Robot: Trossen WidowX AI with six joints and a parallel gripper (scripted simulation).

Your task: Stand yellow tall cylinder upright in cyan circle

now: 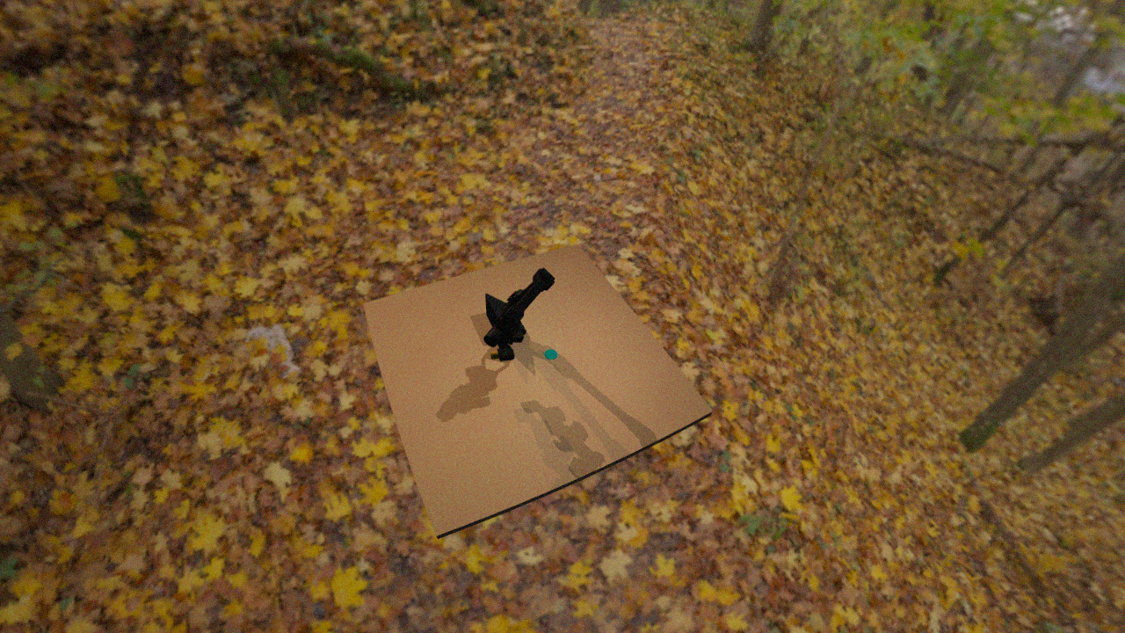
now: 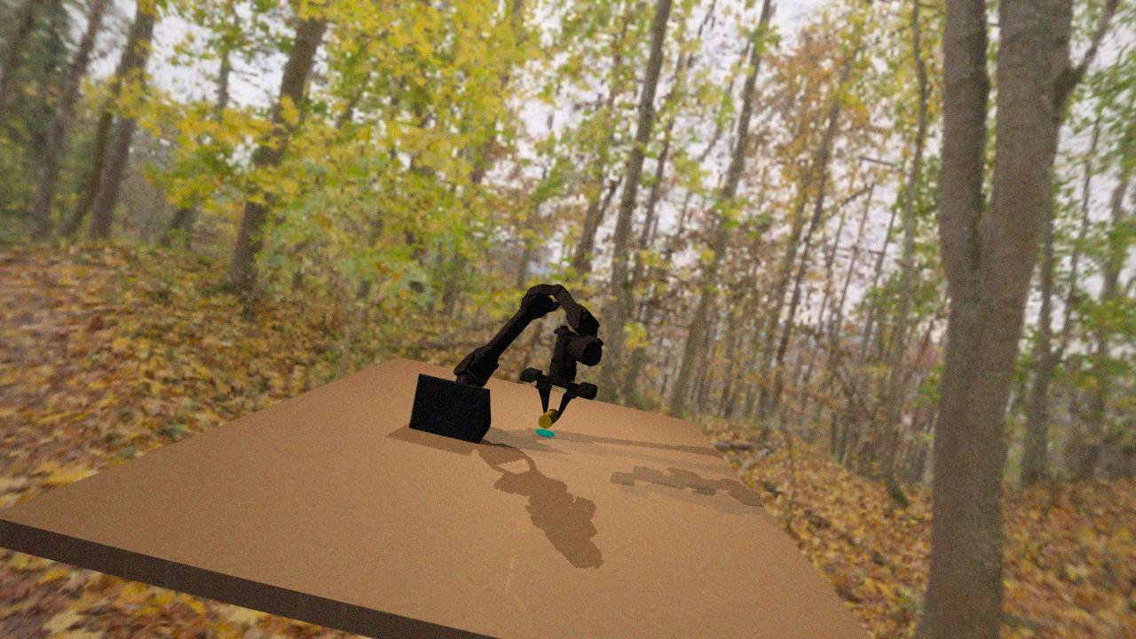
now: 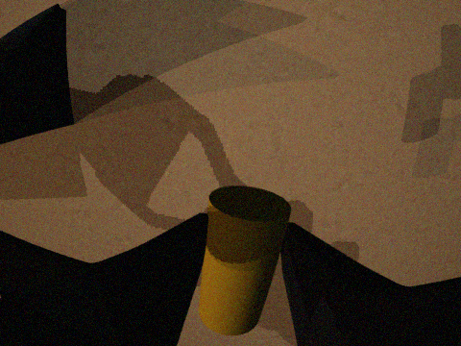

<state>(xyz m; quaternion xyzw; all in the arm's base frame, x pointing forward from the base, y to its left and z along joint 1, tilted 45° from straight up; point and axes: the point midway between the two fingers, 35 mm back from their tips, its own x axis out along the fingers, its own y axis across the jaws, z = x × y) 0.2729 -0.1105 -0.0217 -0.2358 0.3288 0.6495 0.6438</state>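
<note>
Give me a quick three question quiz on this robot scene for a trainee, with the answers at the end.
1. True or false: the yellow cylinder is standing on the cyan circle.
2. Fill in the blank: the gripper is shut on the ____ cylinder.
3. Which view does not show the cyan circle?
A. Top
B. Exterior
C. Wrist

Key: 1. False, it is held up off the table top; 2. yellow; 3. C
</note>
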